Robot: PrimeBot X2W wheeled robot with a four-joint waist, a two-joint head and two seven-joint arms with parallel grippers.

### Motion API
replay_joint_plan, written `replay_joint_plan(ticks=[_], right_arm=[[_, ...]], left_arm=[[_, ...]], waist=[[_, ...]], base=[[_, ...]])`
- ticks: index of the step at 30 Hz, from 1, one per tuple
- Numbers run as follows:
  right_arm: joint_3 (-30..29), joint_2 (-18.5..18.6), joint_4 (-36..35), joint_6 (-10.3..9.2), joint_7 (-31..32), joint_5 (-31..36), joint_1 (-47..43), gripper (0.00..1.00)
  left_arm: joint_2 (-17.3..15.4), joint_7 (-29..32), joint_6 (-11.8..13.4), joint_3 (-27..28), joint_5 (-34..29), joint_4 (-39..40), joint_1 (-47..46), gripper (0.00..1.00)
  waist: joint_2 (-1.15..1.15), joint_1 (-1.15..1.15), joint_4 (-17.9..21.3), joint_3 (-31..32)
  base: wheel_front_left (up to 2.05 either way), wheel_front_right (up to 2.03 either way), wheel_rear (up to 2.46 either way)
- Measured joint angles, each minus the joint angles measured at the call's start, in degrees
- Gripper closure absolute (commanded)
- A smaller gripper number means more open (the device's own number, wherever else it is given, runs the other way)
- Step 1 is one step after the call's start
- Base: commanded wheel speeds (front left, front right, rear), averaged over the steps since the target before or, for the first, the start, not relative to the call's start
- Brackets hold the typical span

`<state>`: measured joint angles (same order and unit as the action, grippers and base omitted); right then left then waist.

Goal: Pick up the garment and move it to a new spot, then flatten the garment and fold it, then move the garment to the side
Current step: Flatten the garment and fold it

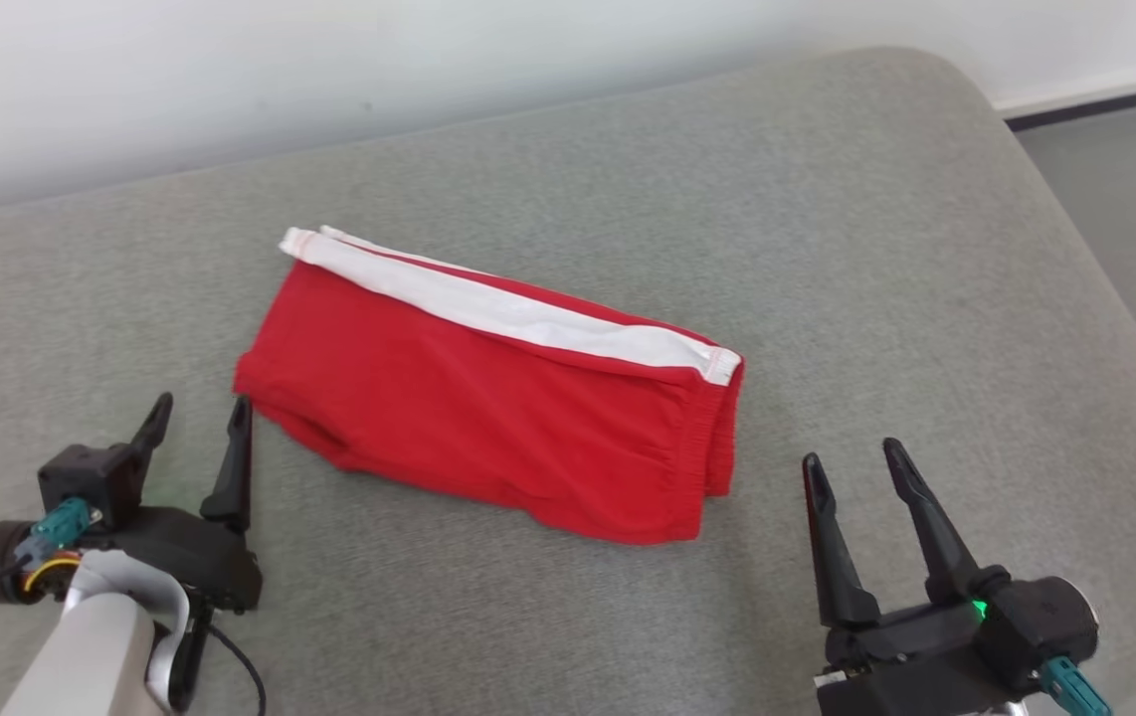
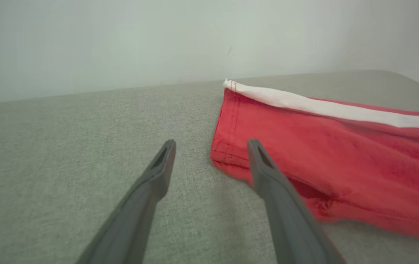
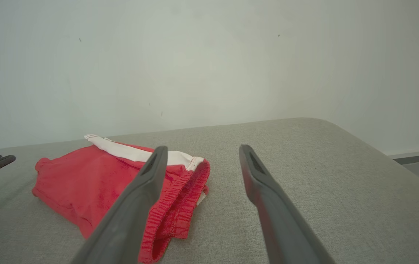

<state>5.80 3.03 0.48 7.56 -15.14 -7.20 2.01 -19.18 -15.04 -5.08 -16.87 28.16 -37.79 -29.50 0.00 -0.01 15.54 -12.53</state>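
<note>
Red shorts lie folded in a tidy slab midway across the grey cushion, with the white stripe along the far edge. The hem is just beside the left hand and the waistband is near the right hand; both hands are empty, fingers spread wide. The fold looks done, so the likely step is to straighten the shorts: pinch through all layers at the near left corner with the left hand alone, so the fold does not slide open, and pull the left end nearer while the right hand stays put
</note>
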Motion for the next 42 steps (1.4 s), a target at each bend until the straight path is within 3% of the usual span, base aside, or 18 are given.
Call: replay_joint_plan(ticks=[17,24,25,26,27,42], right_arm=[[1.38,-0.04,1.86,0.00,0.00,-2.86,2.43,0.00],[0.68,-0.04,2.21,0.00,0.00,-2.85,2.28,0.00],[0.64,-0.03,2.23,0.00,0.00,-2.79,2.28,0.00],[0.69,-0.04,2.24,0.00,0.00,-2.77,2.29,0.00],[0.69,-0.05,2.27,0.00,0.00,-2.66,2.30,0.00],[-0.60,-0.09,2.71,0.00,0.00,-0.80,-1.01,0.00]], left_arm=[[-1.41,1.14,-1.96,-3.66,-3.59,-17.06,-12.16,0.00],[-0.75,2.97,-1.99,-6.28,-4.52,-21.64,-13.51,0.00],[-0.55,3.38,-2.01,-6.55,-4.48,-22.28,-13.79,0.50],[-0.30,3.71,-2.02,-6.66,-4.39,-22.75,-13.95,0.87],[-0.05,3.89,-2.04,-6.97,-4.38,-23.05,-13.97,1.00],[5.67,0.65,-1.67,-6.78,-1.10,-22.09,-9.31,1.00]], waist=[[0.01,0.01,5.56,-3.85],[0.00,0.01,5.99,-3.15],[0.00,0.01,5.88,-2.92],[0.00,0.01,5.77,-2.70],[0.00,0.01,5.64,-2.47],[0.01,0.00,0.89,2.94]], base=[[0.00,0.00,0.00],[0.00,0.00,0.00],[0.00,0.00,0.00],[0.00,0.00,0.00],[0.00,0.00,0.00],[0.00,0.00,0.00]])
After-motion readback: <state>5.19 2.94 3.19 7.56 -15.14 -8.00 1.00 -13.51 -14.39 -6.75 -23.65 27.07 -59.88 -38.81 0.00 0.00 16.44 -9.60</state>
